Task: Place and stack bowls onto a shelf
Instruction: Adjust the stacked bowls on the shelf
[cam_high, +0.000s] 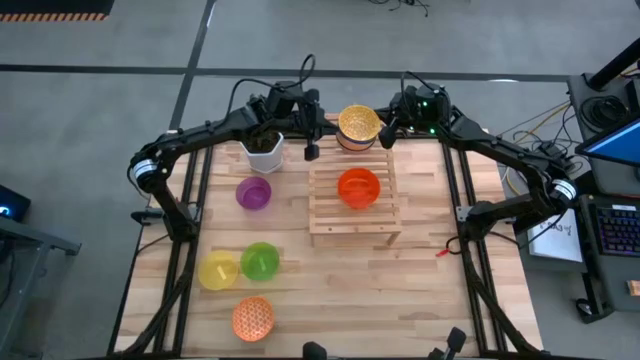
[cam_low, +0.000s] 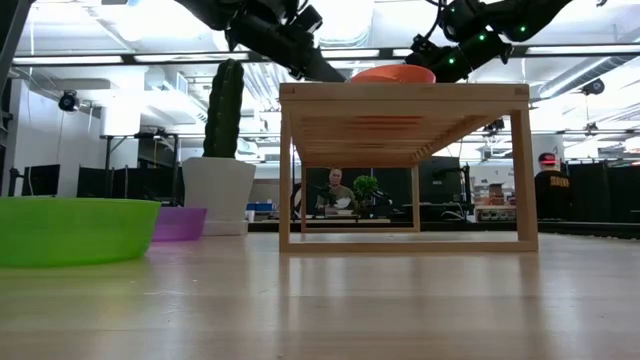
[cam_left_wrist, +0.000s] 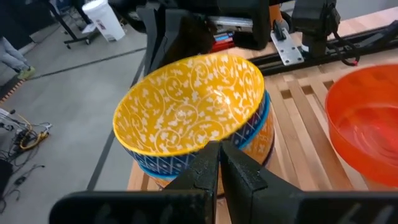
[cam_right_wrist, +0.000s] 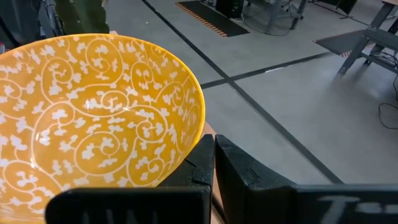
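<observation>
The slatted wooden shelf (cam_high: 352, 222) stands mid-table. A red-orange bowl (cam_high: 359, 187) sits on its slats. At its far end a yellow bowl with white scrolls (cam_high: 359, 124) rests tilted on a stack of a blue-white bowl (cam_left_wrist: 155, 158) and an orange one (cam_left_wrist: 264, 134). My left gripper (cam_high: 311, 150), shut, hovers left of that stack, apart from it. My right gripper (cam_high: 387, 138), shut, is close against the yellow bowl's right side (cam_right_wrist: 186, 146). Purple (cam_high: 253, 192), yellow (cam_high: 217, 270), green (cam_high: 260, 260) and orange lattice (cam_high: 253, 318) bowls sit on the table. My right gripper's shut fingers (cam_right_wrist: 202, 165) lie beside the yellow scroll bowl's outer wall just under its rim (cam_right_wrist: 200, 127), coming from the table's right. I cannot tell whether they touch it. The bowl rests tilted on the stack below.
A white pot with a cactus (cam_high: 264, 150) stands at the far left of the shelf, under my left arm. The green bowl (cam_low: 75, 230) and purple bowl (cam_low: 178, 222) lie left of the shelf. Bare tabletop spreads to the right and near side of the shelf.
</observation>
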